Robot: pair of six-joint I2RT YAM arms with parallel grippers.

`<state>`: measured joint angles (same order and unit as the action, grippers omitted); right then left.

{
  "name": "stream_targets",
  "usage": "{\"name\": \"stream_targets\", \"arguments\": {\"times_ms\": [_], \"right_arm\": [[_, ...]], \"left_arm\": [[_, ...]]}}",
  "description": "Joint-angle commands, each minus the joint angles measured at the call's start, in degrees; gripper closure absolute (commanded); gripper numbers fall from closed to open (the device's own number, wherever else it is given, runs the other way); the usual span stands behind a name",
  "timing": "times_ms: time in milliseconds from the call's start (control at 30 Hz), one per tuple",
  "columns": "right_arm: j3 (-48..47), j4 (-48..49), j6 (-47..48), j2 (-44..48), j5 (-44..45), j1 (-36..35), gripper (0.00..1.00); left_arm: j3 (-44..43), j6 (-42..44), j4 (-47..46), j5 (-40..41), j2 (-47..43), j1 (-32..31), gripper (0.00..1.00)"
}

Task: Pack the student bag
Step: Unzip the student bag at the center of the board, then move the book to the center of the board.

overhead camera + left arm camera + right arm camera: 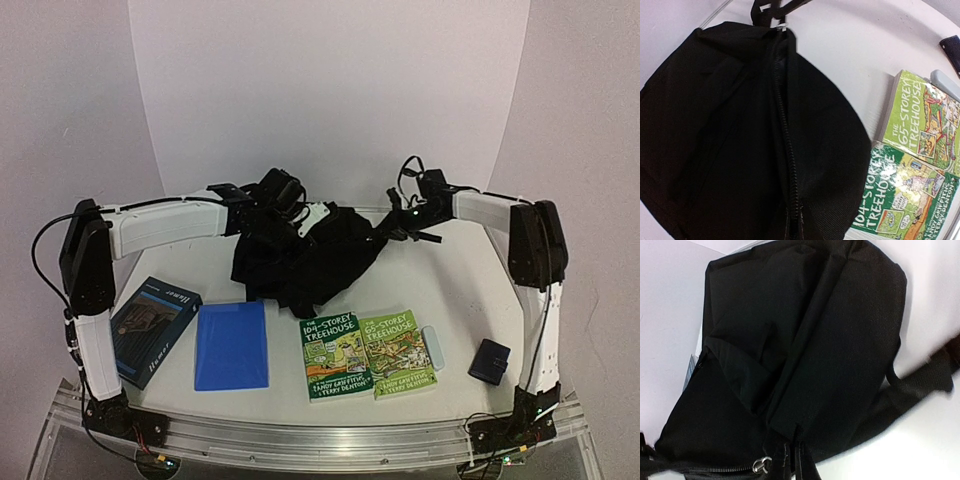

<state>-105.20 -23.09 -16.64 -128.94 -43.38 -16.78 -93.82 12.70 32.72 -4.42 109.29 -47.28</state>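
Claws grip a school bag from both sides: the left claw and the right claw are each pressed together at opposite ends of the student bag, apparently pinching its black fabric. The bag is at the far middle of the tabletop. Held this way, it seems stretched between them, probably so that its zipper, which looks closed from the left wrist, can be worked open. A metal zipper pull sits close to the right claw. Things to pack wait in a row along the near edge: a dark-blue book, a blue folder, a 104-Storey Treehouse paperback, a 65-Storey Treehouse paperback, a pale case and a small dark pouch. Nothing appears packed yet.
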Motion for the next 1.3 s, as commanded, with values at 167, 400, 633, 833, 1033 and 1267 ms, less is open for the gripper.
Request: {"name": "stream_targets", "arguments": {"times_ms": [167,400,633,833,1033,1267], "right_arm": [[21.1,3.2,2.3,15.4,7.5,7.8,1.0],[22.7,3.9,1.5,14.0,6.8,4.7,0.88],[13.7,0.2,5.3,13.7,8.3,4.5,0.03],[6.1,-1.5,8.3,11.4,8.7,1.1,0.02],[2.5,-2.0,9.1,9.4,7.7,-4.2,0.02],[0.4,-2.1,8.6,7.1,6.2,-6.7,0.02]], "left_arm": [[-15.3,6.3,4.7,-0.3,10.7,7.1,0.92],[-16.0,-2.7,6.0,0.0,12.9,7.2,0.51],[-4.8,-22.4,9.7,3.2,1.8,8.1,0.06],[10.2,-42.0,14.1,7.4,-8.9,11.4,0.0],[24.5,-63.0,19.2,17.5,-22.7,12.8,0.0],[36.4,-89.6,31.7,23.6,-36.0,16.2,0.0]]}}
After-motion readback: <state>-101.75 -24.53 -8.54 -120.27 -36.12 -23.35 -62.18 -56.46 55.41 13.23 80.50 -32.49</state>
